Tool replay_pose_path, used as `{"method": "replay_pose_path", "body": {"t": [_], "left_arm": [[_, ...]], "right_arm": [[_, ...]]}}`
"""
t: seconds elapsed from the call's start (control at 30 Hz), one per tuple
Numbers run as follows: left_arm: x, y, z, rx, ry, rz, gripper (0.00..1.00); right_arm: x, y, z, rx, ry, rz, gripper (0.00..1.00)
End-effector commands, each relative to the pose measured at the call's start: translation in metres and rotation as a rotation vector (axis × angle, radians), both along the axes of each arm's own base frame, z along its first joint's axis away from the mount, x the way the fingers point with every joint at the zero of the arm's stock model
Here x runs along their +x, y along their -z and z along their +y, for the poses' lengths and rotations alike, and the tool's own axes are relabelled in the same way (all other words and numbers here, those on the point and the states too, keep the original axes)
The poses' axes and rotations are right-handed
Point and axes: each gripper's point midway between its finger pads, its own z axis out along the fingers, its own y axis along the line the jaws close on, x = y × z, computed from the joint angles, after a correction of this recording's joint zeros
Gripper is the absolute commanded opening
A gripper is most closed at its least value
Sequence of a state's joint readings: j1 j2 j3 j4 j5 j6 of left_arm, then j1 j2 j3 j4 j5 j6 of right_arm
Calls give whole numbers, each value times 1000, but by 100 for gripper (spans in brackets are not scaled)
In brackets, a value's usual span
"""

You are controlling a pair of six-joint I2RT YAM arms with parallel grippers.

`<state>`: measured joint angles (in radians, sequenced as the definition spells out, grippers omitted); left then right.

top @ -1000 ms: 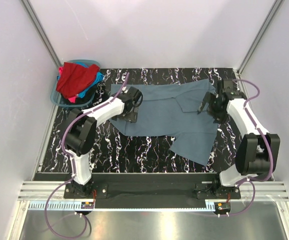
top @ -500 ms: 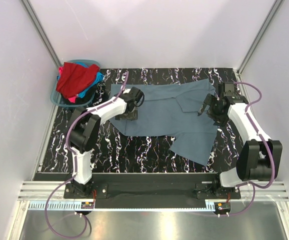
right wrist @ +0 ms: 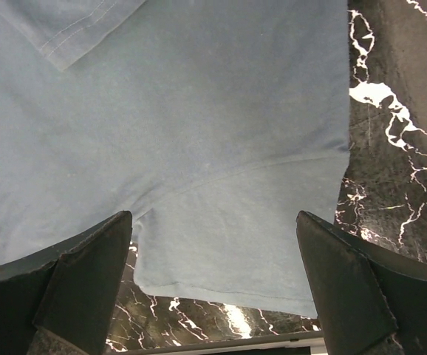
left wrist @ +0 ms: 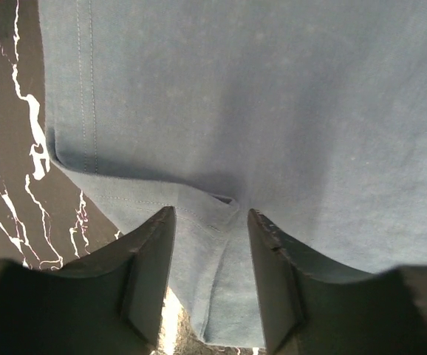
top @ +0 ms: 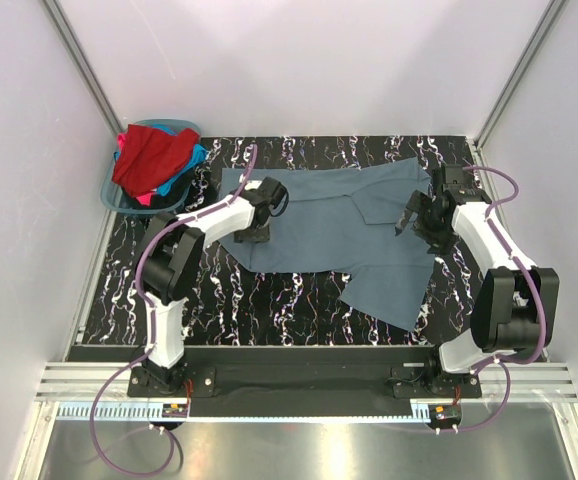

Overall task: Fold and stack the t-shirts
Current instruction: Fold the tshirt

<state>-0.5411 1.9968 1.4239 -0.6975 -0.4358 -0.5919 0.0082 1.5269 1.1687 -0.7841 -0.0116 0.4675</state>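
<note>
Folding barely begun: slate-blue t-shirt [top: 329, 225] flat on desk [top: 299, 292], others [top: 154, 160] in basket [top: 109, 192]. Left fingers [left wrist: 151, 274] half-open astride hem, hold unclear; right fingers [right wrist: 88, 274] wide, empty.

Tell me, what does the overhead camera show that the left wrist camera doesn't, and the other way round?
Only overhead: the right gripper open above the shirt's right side, and the other t-shirts piled in the basket at the far left corner. Only the left wrist: a small fold of stitched hem lying between the left gripper's parted fingers. Both: the grey-blue t-shirt spread on the black marbled table.
</note>
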Motion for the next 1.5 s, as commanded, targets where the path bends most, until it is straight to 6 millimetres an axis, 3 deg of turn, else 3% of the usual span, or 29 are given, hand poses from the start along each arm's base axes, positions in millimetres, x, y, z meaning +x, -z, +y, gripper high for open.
{"method": "replay_pose_path", "body": {"t": [0.0, 0.2, 0.3, 0.33, 0.4, 0.63, 0.7, 0.77, 0.83, 1.03, 1.3, 1.47], "left_arm": [[4, 4, 7, 15, -39, -25, 47], [2, 3, 8, 6, -54, -39, 35], [2, -2, 11, 2, -70, -67, 15], [1, -2, 11, -3, -78, -69, 0], [1, -7, 9, -26, -79, -81, 0], [-3, -29, 5, -126, -138, -159, 0], [-1, -40, 6, -149, -155, -196, 0], [-2, -45, 8, -164, -177, -215, 0], [-3, -45, 9, -172, -196, -225, 0], [-9, -40, 21, -180, -229, -220, 0], [-15, -49, 29, -217, -227, -238, 0], [-14, -46, 31, -236, -221, -232, 0]], "right_arm": [[0, -9, -7, -45, 9, -18, 100], [-20, -3, -15, -76, 73, 52, 100], [-36, -6, -15, -68, 102, 78, 100], [-43, -5, -14, -62, 107, 93, 100], [-61, -6, -11, -42, 118, 135, 100], [-142, 23, -2, 0, 191, 344, 98], [-152, 23, 4, 36, 215, 367, 96], [-159, 24, 19, 119, 243, 408, 93], [-166, 33, 22, 129, 248, 457, 91], [-162, 43, 18, 95, 224, 540, 83], [-160, 54, 21, 84, 259, 606, 73], [-145, 63, 36, 206, 447, 408, 73]]}}
